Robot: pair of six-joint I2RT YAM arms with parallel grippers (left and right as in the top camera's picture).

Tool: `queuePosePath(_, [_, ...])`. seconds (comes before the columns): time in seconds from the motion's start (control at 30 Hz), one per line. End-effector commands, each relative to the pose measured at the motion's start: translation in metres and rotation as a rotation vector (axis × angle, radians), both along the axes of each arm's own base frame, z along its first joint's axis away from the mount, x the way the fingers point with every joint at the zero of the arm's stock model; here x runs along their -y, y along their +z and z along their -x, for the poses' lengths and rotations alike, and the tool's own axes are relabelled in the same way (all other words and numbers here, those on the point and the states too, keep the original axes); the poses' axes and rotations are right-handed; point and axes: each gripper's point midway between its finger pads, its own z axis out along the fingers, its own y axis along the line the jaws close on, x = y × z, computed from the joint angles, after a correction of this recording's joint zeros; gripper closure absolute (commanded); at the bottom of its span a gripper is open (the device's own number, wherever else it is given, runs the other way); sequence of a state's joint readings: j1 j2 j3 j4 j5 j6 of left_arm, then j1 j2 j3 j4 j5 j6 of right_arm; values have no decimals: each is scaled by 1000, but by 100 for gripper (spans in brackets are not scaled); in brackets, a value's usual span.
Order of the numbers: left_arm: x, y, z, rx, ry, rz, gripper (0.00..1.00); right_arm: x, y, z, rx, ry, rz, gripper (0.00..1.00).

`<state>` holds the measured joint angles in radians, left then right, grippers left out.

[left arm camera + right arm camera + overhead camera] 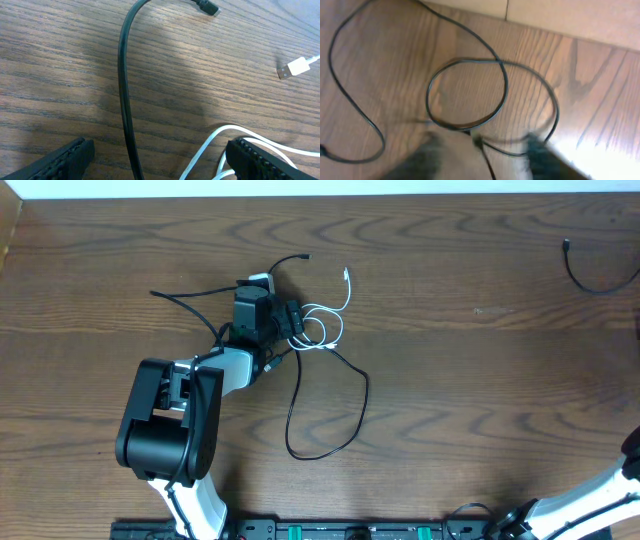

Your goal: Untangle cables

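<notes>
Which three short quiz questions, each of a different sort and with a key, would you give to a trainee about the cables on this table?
1. True or false: the left claw is shut on a white cable.
2. Which colour has the lone cable near the far right corner of the table? A white, B black, C red.
3. Fill in: the flat plug lying beyond the left claw is ____ in colour.
Key: 1 false, it is open, astride a black cable; 2 B; 3 white.
</notes>
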<state>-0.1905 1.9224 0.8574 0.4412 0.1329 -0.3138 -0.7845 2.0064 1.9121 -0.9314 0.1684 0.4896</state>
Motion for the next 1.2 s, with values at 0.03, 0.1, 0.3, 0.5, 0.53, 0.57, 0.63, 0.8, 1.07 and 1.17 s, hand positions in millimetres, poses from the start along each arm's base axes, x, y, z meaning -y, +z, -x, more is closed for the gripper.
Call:
queuePosePath(0.03, [0, -6, 4, -26, -10, 5, 10, -2, -4, -4, 20, 14, -31, 16])
queuePosePath(0.1, [1, -6, 4, -26, -10, 5, 11, -6, -6, -5, 27, 24, -48, 10])
queuePosePath(0.3, [0, -6, 4, -26, -10, 5, 11, -22, -10, -13, 51, 86, -120, 4])
queuePosePath(0.5, [0, -6, 4, -26, -10, 5, 10, -55, -12, -35, 68, 310, -182, 5])
queuePosePath(0.53, [1, -6, 4, -26, -10, 5, 11, -62, -12, -40, 68, 349, -189, 5])
queuePosePath(0.57, [0, -6, 4, -26, -10, 5, 10, -71, -12, -46, 69, 399, -196, 6])
queuePosePath(0.63, [0, -6, 4, -26, -10, 5, 11, -92, -13, -58, 65, 478, -209, 5])
queuePosePath(0.8, [0, -6, 4, -26, -10, 5, 10, -146, -16, -84, 24, 619, -227, 3])
queuePosePath(1.07, [0, -6, 4, -26, -10, 5, 11, -265, -27, -99, -100, 843, -332, 1])
queuePosePath(1.17, [0, -6, 4, -26, -10, 5, 10, -308, -31, -93, -166, 921, -373, 1])
